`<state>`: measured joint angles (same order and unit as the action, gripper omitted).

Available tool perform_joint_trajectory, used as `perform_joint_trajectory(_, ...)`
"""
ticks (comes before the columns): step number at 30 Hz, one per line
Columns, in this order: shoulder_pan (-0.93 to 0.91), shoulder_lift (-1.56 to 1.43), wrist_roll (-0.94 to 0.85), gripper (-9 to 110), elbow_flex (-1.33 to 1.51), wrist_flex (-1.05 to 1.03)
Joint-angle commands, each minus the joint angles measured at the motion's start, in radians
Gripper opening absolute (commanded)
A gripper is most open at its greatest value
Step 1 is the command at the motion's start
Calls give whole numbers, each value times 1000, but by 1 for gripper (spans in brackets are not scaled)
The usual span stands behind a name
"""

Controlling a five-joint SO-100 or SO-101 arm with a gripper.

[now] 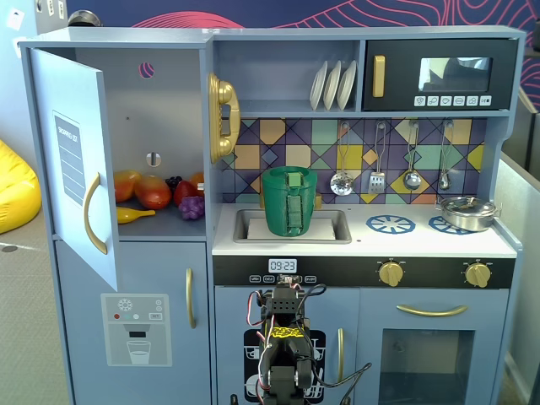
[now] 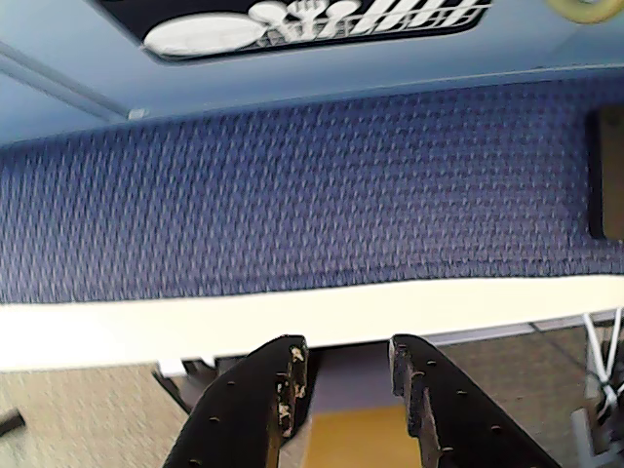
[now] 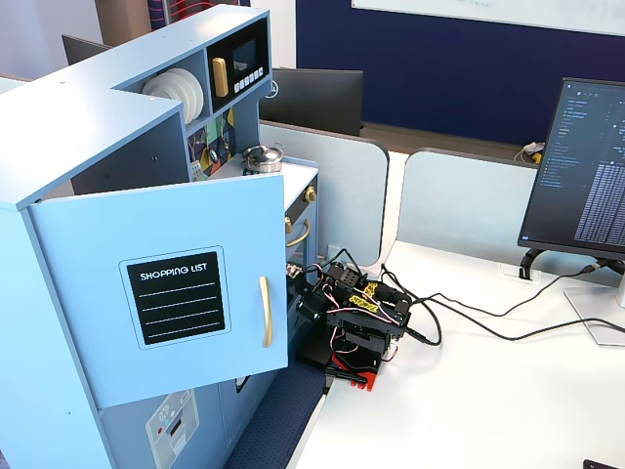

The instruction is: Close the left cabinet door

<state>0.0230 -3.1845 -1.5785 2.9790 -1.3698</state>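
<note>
The left cabinet door [image 1: 74,160] is a light-blue panel with a curved gold handle [image 1: 93,215]. It stands swung wide open at the toy kitchen's upper left. In another fixed view the door [image 3: 88,322] shows its black "SHOPPING LIST" patch [image 3: 176,298] and its handle [image 3: 265,311]. My arm [image 1: 285,337] sits folded low in front of the kitchen, below and right of the door and apart from it. It also shows in the side fixed view [image 3: 352,318]. In the wrist view my gripper [image 2: 347,353] is open and empty, pointing at the floor edge.
Toy fruit [image 1: 156,194] lies inside the open cabinet. A gold phone [image 1: 222,118], a green basket [image 1: 289,201] in the sink and a pot [image 1: 467,211] are on the kitchen. The ice-dispenser door [image 1: 135,325] is below. A monitor [image 3: 586,176] and cables [image 3: 469,322] are on the white table.
</note>
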Motion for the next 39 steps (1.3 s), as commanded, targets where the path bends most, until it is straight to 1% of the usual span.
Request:
perform_joint_trajectory(1, 313, 21, 94, 0, -57, -52)
perform_joint_trajectory(3, 571, 71, 155, 0, -133, 57)
perform_joint_trajectory(5, 853, 133, 259, 0, -252, 189)
perform_joint_trajectory(6, 968, 170, 250, 0, -301, 242)
perform_joint_trajectory(8, 1123, 227, 147, 0, -371, 348)
perform_joint_trajectory(10, 1258, 230, 2, 0, -394, 439)
perform_joint_trajectory(14, 1519, 265, -163, 0, -391, 721)
perform_joint_trajectory(17, 1664, 350, -219, 0, -394, 965)
perform_joint_trajectory(20, 1698, 502, -261, 0, -443, 1198)
perform_joint_trajectory(24, 1724, 701, -341, 0, -554, 1339)
perform_joint_trajectory(33, 1683, 1112, -410, 0, -1031, 1302)
perform_joint_trajectory(39, 1631, 1290, -466, 0, -1269, 1258)
